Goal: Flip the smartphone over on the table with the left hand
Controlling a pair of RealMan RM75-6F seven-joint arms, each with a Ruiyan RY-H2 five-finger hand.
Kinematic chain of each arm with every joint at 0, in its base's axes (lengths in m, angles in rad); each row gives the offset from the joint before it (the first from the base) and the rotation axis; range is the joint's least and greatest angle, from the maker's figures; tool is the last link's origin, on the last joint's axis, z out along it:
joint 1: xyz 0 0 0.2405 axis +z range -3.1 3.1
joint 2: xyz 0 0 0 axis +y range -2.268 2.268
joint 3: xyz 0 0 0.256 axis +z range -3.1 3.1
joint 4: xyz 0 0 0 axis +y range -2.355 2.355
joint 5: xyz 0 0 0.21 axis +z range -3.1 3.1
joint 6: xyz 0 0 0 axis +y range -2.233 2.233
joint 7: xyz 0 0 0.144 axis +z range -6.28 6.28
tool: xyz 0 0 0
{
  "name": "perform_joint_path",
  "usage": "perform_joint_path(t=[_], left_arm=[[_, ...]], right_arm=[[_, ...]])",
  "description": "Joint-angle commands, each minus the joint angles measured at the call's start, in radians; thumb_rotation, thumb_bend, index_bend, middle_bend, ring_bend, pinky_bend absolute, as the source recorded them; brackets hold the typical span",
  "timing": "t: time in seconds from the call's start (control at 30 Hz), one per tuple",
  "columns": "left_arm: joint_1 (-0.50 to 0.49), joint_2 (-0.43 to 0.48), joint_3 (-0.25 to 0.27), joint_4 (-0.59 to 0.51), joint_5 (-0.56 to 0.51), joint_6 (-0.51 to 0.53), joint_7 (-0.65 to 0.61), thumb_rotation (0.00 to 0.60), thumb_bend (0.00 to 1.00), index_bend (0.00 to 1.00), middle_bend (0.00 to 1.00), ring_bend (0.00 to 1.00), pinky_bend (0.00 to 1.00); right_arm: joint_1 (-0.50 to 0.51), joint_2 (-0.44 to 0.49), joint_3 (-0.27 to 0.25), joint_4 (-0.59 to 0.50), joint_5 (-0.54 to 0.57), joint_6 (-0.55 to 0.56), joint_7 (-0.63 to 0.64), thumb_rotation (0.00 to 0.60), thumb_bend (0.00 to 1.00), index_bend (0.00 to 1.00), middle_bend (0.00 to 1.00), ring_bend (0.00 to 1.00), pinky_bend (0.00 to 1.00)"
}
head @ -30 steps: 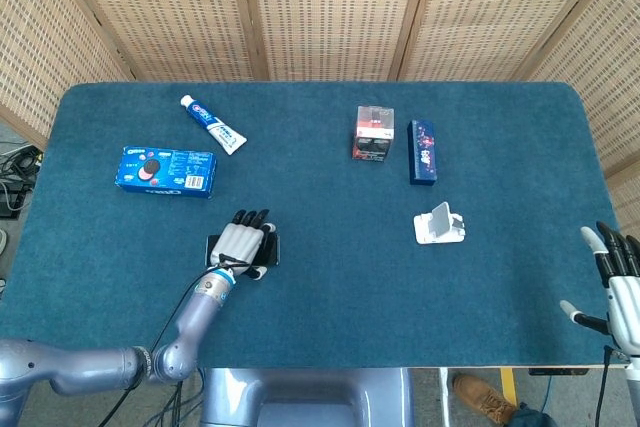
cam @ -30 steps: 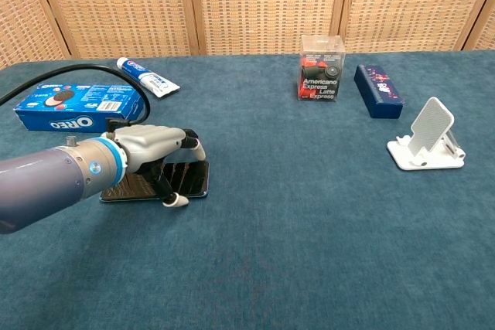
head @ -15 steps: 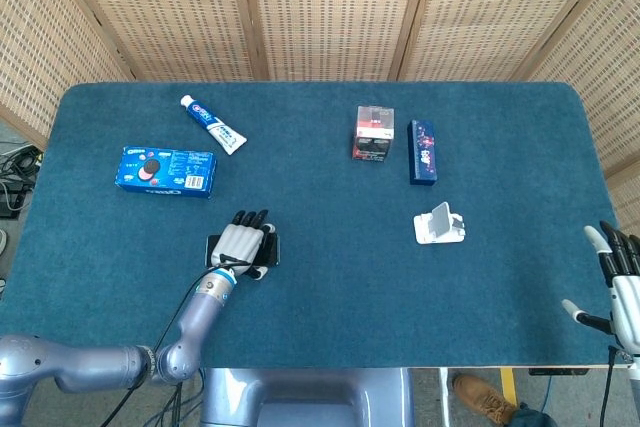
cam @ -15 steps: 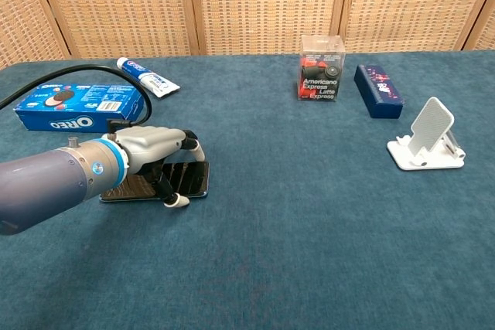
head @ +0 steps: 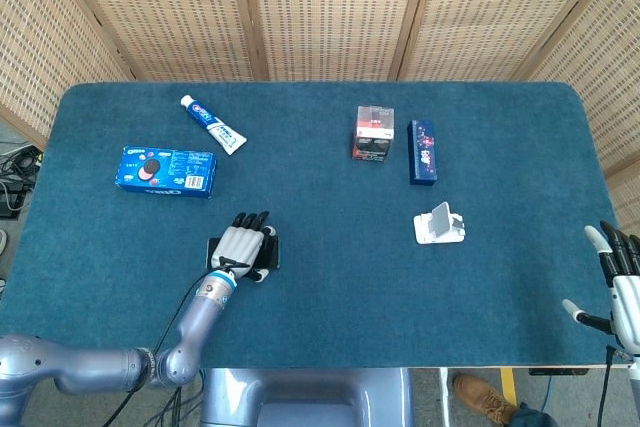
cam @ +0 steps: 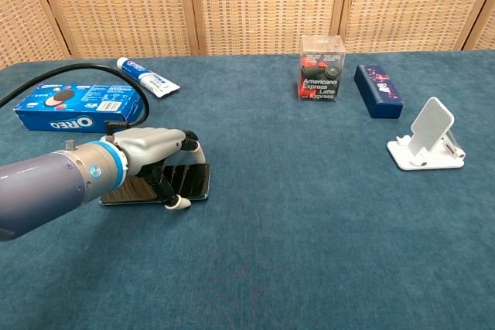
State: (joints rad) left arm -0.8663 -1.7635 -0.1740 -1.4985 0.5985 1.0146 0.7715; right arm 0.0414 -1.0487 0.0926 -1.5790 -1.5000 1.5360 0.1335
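Observation:
The dark smartphone [cam: 197,182] lies flat on the blue table [head: 330,277], left of centre near the front edge; in the head view it is mostly hidden, with only an edge [head: 273,250] showing. My left hand [cam: 151,152] [head: 243,246] lies palm down over it. Its index fingertip sits at the phone's far edge, its other fingers reach out past it, and its thumb tip sits at the phone's near edge. My right hand [head: 618,287] hangs off the table's right front corner with its fingers spread and nothing in it; the chest view does not show it.
An Oreo box [head: 166,170] and a toothpaste tube [head: 212,124] lie at the back left. A clear coffee box [head: 373,133] and a dark blue box [head: 422,151] stand at the back centre. A white phone stand [head: 439,224] is at the right.
My left hand has slid slightly toward the front edge while staying on the phone. The phone still lies flat. My right hand has not moved.

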Motion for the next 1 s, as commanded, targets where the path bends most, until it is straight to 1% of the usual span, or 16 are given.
perform_joint_path(t=[0.03,0.13,0.23,0.3,0.43,0.63,0.73,0.9,1.0], left_arm=[[0.004,0.011,-0.009,-0.018,0.016,0.002,-0.025,0.600,0.26,0.50,0.00,0.00,0.00],[0.010,0.024,-0.020,-0.038,0.032,-0.009,-0.067,0.600,0.26,0.50,0.00,0.00,0.00],[0.021,0.043,-0.041,-0.065,0.070,-0.037,-0.145,0.600,0.26,0.51,0.00,0.00,0.00],[0.030,0.047,-0.048,-0.068,0.122,-0.046,-0.201,0.600,0.26,0.52,0.00,0.00,0.00],[0.058,0.035,-0.063,-0.061,0.249,-0.050,-0.352,0.600,0.26,0.52,0.00,0.00,0.00],[0.084,0.023,-0.069,-0.046,0.363,-0.052,-0.503,0.600,0.25,0.53,0.00,0.00,0.00],[0.101,0.010,-0.072,-0.039,0.442,-0.035,-0.600,0.600,0.25,0.53,0.00,0.00,0.00],[0.118,-0.005,-0.075,-0.018,0.514,-0.025,-0.723,0.600,0.25,0.54,0.00,0.00,0.00],[0.133,-0.023,-0.076,0.009,0.562,-0.016,-0.826,0.600,0.24,0.54,0.00,0.00,0.00]], right_arm=[[0.001,0.000,0.001,-0.003,0.000,0.000,-0.001,0.600,0.00,0.01,0.00,0.00,0.00],[0.001,0.001,0.001,-0.006,0.002,-0.001,-0.005,0.600,0.00,0.01,0.00,0.00,0.00],[-0.001,0.001,0.001,-0.002,0.002,0.000,0.001,0.600,0.00,0.01,0.00,0.00,0.00],[-0.001,0.002,0.001,-0.001,0.002,0.001,0.003,0.600,0.00,0.01,0.00,0.00,0.00],[0.001,0.002,0.002,-0.008,0.003,-0.001,-0.004,0.600,0.00,0.01,0.00,0.00,0.00],[-0.001,0.003,0.001,-0.002,0.004,-0.001,0.004,0.600,0.00,0.01,0.00,0.00,0.00],[0.001,0.002,0.002,-0.004,0.006,-0.003,0.000,0.600,0.00,0.01,0.00,0.00,0.00],[0.001,0.001,0.002,0.001,0.007,-0.005,0.003,0.600,0.00,0.01,0.00,0.00,0.00],[0.002,0.001,0.002,-0.001,0.008,-0.007,0.001,0.600,0.00,0.01,0.00,0.00,0.00]])
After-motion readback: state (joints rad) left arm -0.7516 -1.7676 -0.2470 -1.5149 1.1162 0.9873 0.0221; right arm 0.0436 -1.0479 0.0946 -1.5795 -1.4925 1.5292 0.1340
